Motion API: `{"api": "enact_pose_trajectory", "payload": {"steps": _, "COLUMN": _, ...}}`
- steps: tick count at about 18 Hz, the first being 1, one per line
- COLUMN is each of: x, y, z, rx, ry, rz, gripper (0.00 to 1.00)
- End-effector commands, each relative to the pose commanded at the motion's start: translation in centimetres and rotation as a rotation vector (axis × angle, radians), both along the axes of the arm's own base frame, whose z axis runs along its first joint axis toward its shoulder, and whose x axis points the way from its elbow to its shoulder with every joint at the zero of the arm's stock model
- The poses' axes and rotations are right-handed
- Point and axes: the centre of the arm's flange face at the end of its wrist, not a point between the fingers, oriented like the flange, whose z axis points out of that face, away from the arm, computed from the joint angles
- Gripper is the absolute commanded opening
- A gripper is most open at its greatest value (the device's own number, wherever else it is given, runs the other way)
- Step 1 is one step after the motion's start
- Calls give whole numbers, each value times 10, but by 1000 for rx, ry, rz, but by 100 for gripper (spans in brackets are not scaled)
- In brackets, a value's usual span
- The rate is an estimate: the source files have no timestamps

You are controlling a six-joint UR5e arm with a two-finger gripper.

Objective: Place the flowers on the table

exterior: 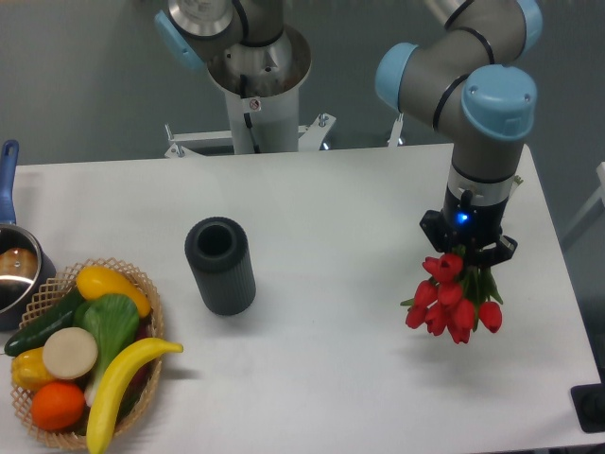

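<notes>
Above the table (pixel 321 199), pincer (pixel 468 252) grips the flowers (pixel 452 305).

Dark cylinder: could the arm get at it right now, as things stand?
Probably not yet. The pincer is shut on the flowers, so it is occupied. Otherwise the path looks free: bare table lies between it and the dark cylinder, which stands apart from the basket.

Arm bent over, tool pointing straight down.

The grey arm with light blue joint caps reaches in from the upper right, its wrist vertical and a small blue light lit on the black flange. The tool (pixel 470 253) hangs low, fingers closed around the stems of the flowers (pixel 454 305), whose red heads dangle beneath it.
</notes>
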Motion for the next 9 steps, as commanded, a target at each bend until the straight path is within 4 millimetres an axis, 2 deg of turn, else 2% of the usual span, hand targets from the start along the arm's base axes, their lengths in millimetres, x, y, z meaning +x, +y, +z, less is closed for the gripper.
{"api": "enact_pose_trajectory", "payload": {"steps": 5, "x": 4, "y": 7, "z": -13, "rx": 0, "ry": -21, "rz": -3, "gripper": 0}}
{"api": "enact_pose_trajectory", "payload": {"steps": 9, "x": 17, "y": 14, "z": -36, "rx": 10, "ry": -68, "rz": -27, "gripper": 4}}
